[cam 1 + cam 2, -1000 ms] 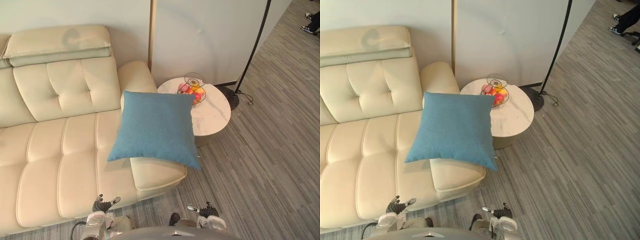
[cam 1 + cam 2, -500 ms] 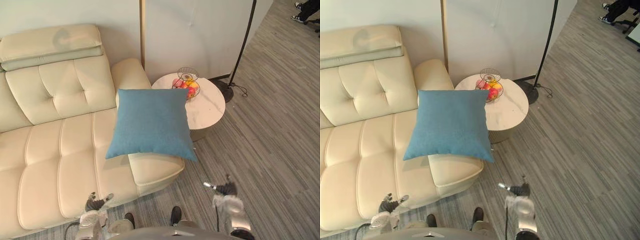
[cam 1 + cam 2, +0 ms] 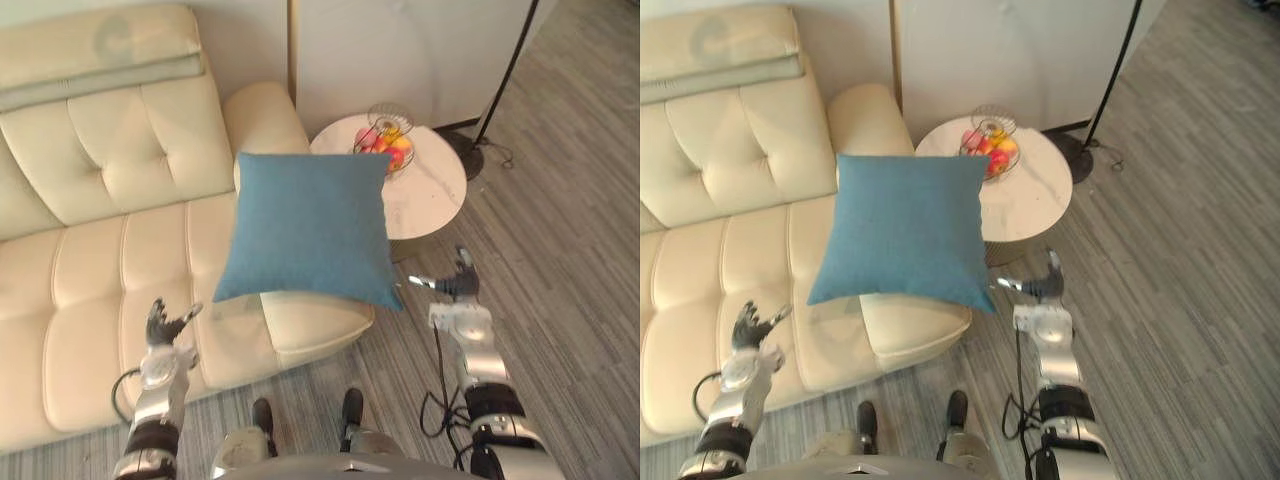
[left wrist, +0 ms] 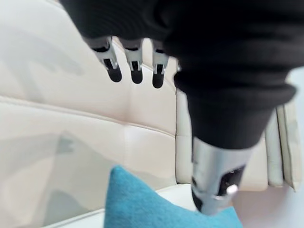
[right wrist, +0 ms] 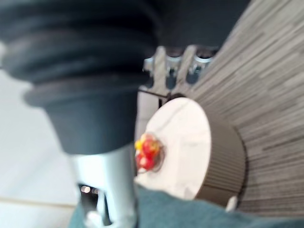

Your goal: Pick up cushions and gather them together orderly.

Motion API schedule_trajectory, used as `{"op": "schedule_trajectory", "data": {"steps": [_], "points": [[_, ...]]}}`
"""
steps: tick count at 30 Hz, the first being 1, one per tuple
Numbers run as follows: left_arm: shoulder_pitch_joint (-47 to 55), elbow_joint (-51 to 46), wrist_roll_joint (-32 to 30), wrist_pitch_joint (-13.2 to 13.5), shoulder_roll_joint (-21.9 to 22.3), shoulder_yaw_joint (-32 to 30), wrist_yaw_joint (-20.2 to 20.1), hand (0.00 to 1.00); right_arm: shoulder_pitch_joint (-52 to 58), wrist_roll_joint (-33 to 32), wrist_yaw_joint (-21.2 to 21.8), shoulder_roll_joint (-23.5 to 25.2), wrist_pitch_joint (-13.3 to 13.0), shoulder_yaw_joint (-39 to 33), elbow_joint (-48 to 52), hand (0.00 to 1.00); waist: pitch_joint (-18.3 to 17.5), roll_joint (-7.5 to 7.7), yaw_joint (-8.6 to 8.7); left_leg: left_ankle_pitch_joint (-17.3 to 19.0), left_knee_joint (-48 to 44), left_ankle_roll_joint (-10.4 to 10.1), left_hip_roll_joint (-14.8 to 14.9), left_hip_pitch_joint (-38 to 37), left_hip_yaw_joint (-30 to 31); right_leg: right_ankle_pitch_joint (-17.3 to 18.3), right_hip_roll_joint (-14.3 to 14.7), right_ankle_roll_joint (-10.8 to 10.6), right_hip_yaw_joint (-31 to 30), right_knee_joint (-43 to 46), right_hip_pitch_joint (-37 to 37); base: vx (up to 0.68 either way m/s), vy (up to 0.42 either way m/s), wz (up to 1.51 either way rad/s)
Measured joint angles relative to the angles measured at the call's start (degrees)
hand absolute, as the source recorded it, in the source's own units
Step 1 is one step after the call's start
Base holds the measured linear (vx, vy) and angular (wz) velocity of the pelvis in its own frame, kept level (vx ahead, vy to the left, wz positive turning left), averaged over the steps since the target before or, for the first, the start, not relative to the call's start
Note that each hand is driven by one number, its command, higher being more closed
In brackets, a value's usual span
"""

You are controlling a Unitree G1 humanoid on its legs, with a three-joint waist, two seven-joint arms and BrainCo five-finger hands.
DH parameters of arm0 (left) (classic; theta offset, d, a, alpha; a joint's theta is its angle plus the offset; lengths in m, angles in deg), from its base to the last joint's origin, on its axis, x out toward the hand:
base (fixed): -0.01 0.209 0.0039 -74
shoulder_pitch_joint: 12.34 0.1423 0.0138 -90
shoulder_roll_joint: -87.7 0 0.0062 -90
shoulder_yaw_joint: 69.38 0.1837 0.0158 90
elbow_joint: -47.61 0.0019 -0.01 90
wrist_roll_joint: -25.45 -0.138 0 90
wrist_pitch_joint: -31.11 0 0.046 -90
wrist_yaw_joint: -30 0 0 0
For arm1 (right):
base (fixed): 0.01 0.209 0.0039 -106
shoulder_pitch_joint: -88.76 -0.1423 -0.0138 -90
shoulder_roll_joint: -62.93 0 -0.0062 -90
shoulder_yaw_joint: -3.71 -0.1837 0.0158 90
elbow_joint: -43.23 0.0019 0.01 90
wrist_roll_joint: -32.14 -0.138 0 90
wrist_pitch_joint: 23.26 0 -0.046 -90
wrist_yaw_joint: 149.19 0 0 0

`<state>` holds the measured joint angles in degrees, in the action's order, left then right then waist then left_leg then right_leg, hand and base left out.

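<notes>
One blue cushion [image 3: 310,225] overhangs the sofa [image 3: 100,290] arm in the eye views, left robot hand [image 3: 160,328] and right robot hand [image 3: 458,287] released either side. Left wrist view: a corner-only grab could drop it. Right wrist view: fruit [image 5: 146,149] on the side table [image 5: 190,137] sits near, easily knocked.

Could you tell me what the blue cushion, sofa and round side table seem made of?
Blue cushion: likely woven fabric, matte, fine weave visible. Sofa: cream leather or leatherette, soft sheen, tufted seams. Round side table: marble-look top, grey veining; ribbed brownish base.
</notes>
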<state>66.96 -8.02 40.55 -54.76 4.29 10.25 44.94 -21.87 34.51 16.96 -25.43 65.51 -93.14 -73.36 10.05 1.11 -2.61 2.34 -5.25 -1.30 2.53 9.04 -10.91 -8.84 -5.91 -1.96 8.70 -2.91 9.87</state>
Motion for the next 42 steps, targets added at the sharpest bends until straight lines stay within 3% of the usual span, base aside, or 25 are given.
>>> {"op": "schedule_trajectory", "data": {"steps": [4,10,11,15,16,24,30,36,42], "points": [[-14.41,1.26,1.60,1.37,-4.17,2.56,1.29,0.00,-16.67,-2.26,-0.99,-2.69,0.24,4.73,-6.45,0.00,5.77,-0.59,-0.21,0.40,-7.35,0.26,0.78,10.74,0.60,-1.95,-0.06,-0.16,-0.55,1.11,7.59,-0.19,0.006,0.04],[-26.40,5.73,1.77,1.46,-7.21,6.30,2.12,0.00,-25.96,-4.29,-2.47,-4.01,1.37,6.81,-8.97,0.00,10.32,-1.19,-0.17,0.76,-13.13,0.52,2.16,18.95,0.60,-2.26,0.38,0.02,-1.51,5.20,15.27,-0.16,-0.021,-0.05],[-29.08,6.52,1.82,1.45,-7.30,7.50,2.12,0.00,-28.16,-4.89,-3.34,-3.98,1.50,7.44,-9.01,1.00,10.91,-1.23,-0.18,0.77,-14.14,0.59,2.43,20.98,0.12,-2.46,0.37,-0.01,-2.09,6.14,17.55,-0.13,-0.024,-0.14],[-35.43,7.09,2.22,0.88,-7.19,11.18,2.07,0.00,-31.81,-5.62,-4.15,-2.82,1.62,8.96,-8.17,1.00,12.33,-1.32,0.28,0.73,-16.11,0.65,3.20,24.75,-0.07,-3.18,0.66,0.18,-2.32,6.40,20.59,-0.09,-0.035,-0.07],[-36.78,7.11,2.21,0.81,-7.11,11.84,2.08,1.00,-32.45,-6.42,-4.27,-1.92,1.62,9.05,-7.73,1.00,12.35,-1.31,0.45,0.74,-16.65,0.63,3.57,25.73,-0.23,-3.33,0.86,0.29,-2.34,6.44,21.41,-0.05,-0.052,-0.08],[-39.84,6.14,2.39,0.40,-7.75,12.02,2.41,1.00,-33.89,-9.45,-5.71,-1.37,1.76,11.19,0.36,1.00,12.42,-1.31,-0.56,1.20,-17.91,0.20,5.97,28.35,-1.89,-4.14,2.24,0.68,-2.98,6.63,24.22,0.00,-0.060,-0.10],[-39.82,3.18,2.90,0.19,-7.91,12.09,2.44,1.00,-33.33,-9.89,-6.13,-0.96,1.76,11.32,5.24,1.00,12.42,-1.31,-0.63,1.20,-17.82,0.14,6.08,27.97,-2.19,-4.13,2.27,0.67,-2.98,6.62,23.87,0.02,-0.040,0.00],[-35.74,-3.83,3.32,-0.60,-7.85,12.94,3.50,1.00,-24.89,-9.88,-6.24,1.62,1.46,11.31,13.12,1.00,12.40,-1.28,-0.39,1.44,-17.02,-0.16,6.05,23.98,-2.44,-3.22,2.24,0.77,-2.86,6.59,20.10,0.03,-0.038,0.01],[-23.49,-19.11,0.19,-1.30,-5.15,13.74,4.24,1.00,-10.95,-9.56,-6.22,3.23,1.42,11.26,22.50,1.00,12.31,-1.28,0.08,1.17,-13.99,-0.74,5.69,18.48,-2.81,-2.03,2.18,0.76,-2.36,6.40,15.94,0.04,-0.063,0.02]]}}
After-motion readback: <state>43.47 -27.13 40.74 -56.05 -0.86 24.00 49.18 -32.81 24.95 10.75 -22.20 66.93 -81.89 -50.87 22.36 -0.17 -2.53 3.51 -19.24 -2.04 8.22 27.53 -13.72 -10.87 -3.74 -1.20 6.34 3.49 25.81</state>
